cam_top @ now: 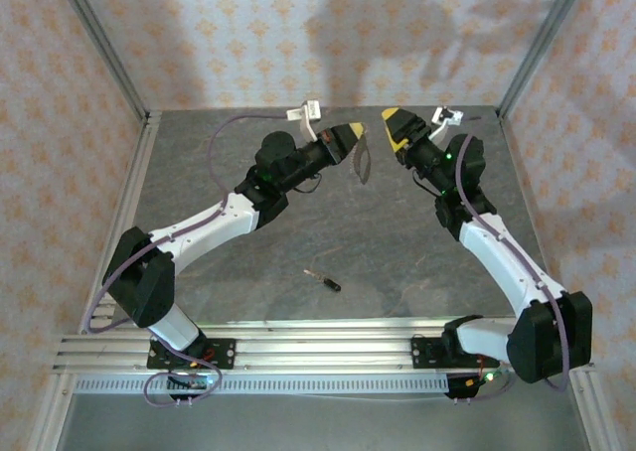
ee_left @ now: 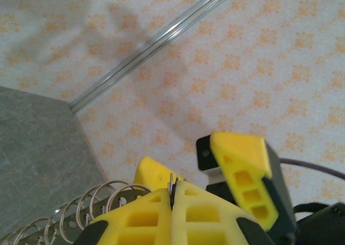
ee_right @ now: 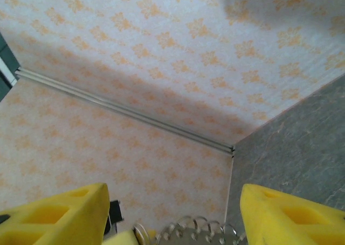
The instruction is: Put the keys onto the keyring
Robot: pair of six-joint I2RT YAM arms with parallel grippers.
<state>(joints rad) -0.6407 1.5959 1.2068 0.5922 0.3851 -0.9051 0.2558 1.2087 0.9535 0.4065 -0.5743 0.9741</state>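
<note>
The left tool (cam_top: 355,135) is closed, its yellow fingers pressed flat together. In the left wrist view (ee_left: 172,194) a thin sliver of metal is nipped in the seam between them. That metal belongs to the keyring (cam_top: 363,159), which hangs from the fingertips as a thin floppy loop above the far part of the worktop (cam_top: 248,262). From the wrist it reads as a run of wire coils (ee_left: 81,215) trailing off beside the fingers.

Just right of it, at about the same height, the right tool (cam_top: 395,125) faces the left one. Its jaws stand wide apart and grip nothing. In its own camera (ee_right: 172,202) the keyring's coils (ee_right: 188,230) sit low between the two spread fingers, close to them but not pinched.

The key (cam_top: 323,279) lies flat on the worktop, well apart from both tools, towards the near side and a little left of the gap between them. Its long axis runs on a diagonal, with the pale blade pointing far-left and the black head near-right.

The left tool is slightly closer to the key but is occupied. The pickup therefore probably falls to the empty right tool, which would have to come down and back towards the near edge and close across that diagonal.
</note>
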